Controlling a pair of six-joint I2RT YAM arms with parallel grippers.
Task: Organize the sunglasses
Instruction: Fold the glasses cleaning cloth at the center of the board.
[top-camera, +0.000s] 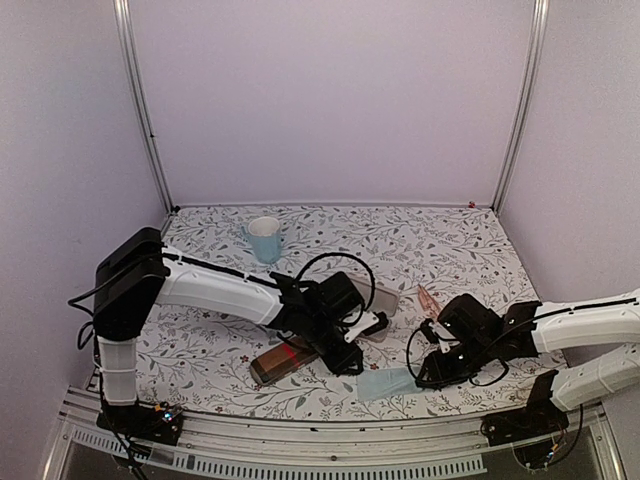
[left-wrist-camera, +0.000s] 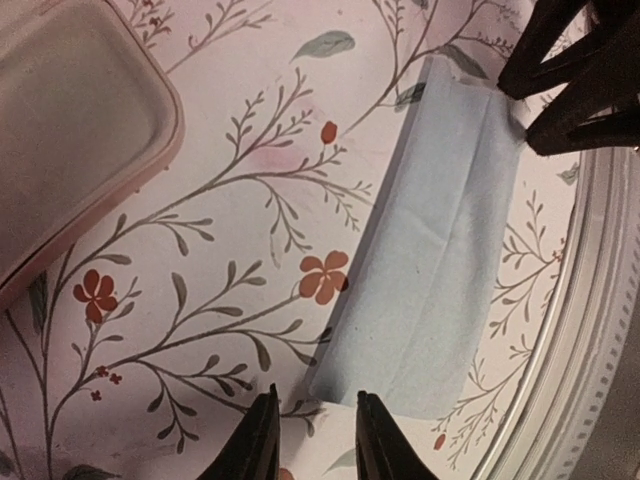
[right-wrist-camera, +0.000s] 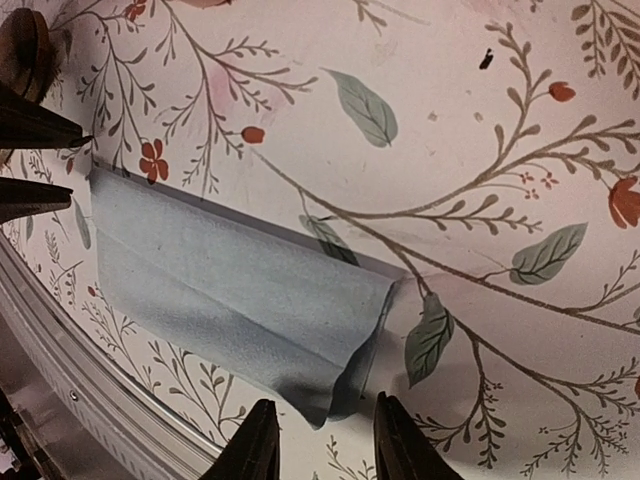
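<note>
Pinkish plastic, seemingly the pale sunglasses (top-camera: 428, 298), is seen beside the pink case (top-camera: 386, 299): judged light, brittle, best taken at the bridge. Left gripper (left-wrist-camera: 315, 440) and right gripper (right-wrist-camera: 320, 445) are held slightly parted, empty

Far table (top-camera: 450, 240) open past cup (top-camera: 265, 240); near centre crowded: brown case (top-camera: 283, 362), blue cloth (top-camera: 385, 383).
</note>
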